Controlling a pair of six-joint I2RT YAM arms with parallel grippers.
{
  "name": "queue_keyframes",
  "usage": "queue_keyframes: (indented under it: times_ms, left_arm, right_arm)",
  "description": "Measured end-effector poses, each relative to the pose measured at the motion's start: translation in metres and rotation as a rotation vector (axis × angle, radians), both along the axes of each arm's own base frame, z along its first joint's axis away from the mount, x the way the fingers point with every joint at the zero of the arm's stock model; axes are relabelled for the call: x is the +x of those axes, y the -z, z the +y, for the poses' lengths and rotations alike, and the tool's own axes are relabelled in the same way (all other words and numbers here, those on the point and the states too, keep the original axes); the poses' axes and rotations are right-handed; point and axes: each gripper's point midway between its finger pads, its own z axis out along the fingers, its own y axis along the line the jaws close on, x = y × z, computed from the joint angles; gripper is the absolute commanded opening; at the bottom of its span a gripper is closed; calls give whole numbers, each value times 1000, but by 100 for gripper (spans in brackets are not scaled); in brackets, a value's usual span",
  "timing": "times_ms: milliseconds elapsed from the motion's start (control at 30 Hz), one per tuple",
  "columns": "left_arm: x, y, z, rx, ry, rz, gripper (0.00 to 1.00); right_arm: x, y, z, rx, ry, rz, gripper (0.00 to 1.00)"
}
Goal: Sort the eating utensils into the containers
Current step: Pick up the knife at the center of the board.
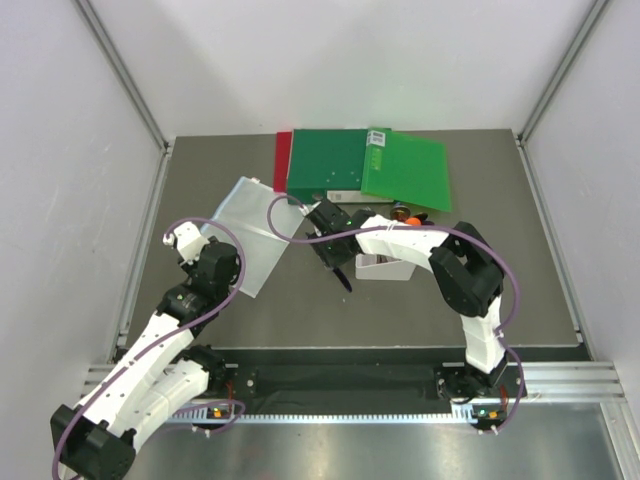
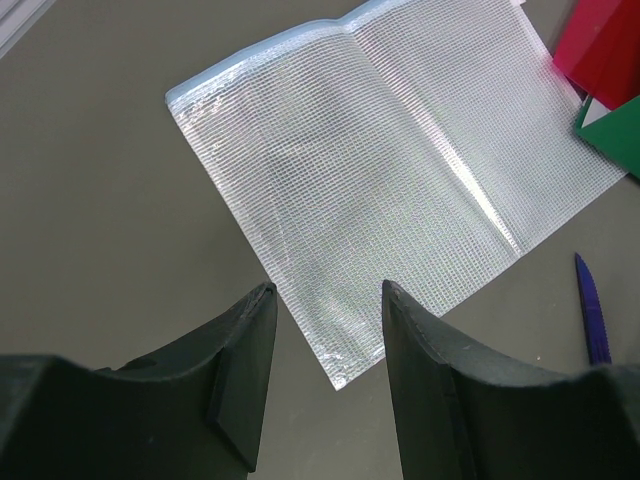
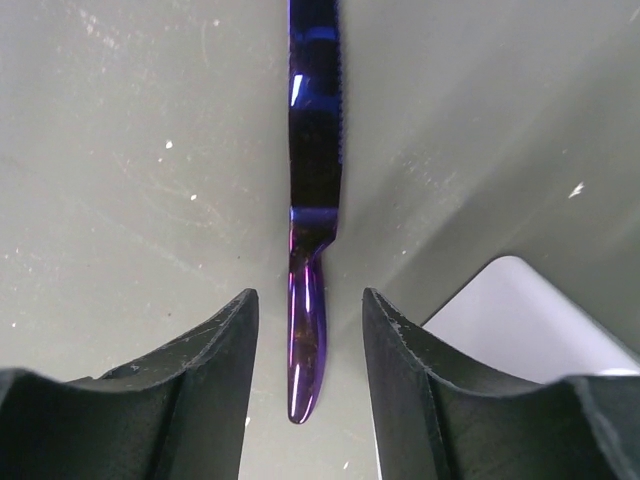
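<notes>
Knife [image 3: 315,130]: purple-blue metallic, lying flat on the grey surface [image 3: 120,150], near the white bin [image 3: 520,320] but outside it.
My right gripper [image 3: 305,295]: jaws apart, grasping nothing; one finger stands on each side of the handle end, neither touching it.
My left gripper [image 2: 325,290]: jaws apart, empty, over the clear mesh sheet [image 2: 380,170].

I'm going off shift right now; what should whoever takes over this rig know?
Left gripper: open, empty, over the clear mesh sheet.
Right gripper: open, straddling the dark blue knife, which lies on the table beside the white bin.
Other utensils: some show by the green folders, beyond the bin; placing unclear.
Done: bin contents hidden.
Left: at least the knife needs binning.
</notes>
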Motion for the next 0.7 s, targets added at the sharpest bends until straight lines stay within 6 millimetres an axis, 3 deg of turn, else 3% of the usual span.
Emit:
queue_keyframes:
  times_ms: [133,267,333,433,500,700]
  left_arm:
    - [0,0,0,-2,2,0,51]
    - [0,0,0,-2,2,0,51]
    - [0,0,0,-2,2,0,51]
    - [0,1,0,-1,3,2,51]
    - [0,1,0,-1,3,2,51]
    - [0,1,0,0,3,2,51]
  right_arm:
    - [-4,2,-1,-2,-7,21,45]
    - [-9,9,0,-4,-17,49,33]
    - [-12,19,0,-14,-22,76,23]
    - [-11,20,4,-7,-27,82,15]
    - [-10,20,4,-9,-29,85,0]
    - [-10,20,3,-10,-31,91,0]
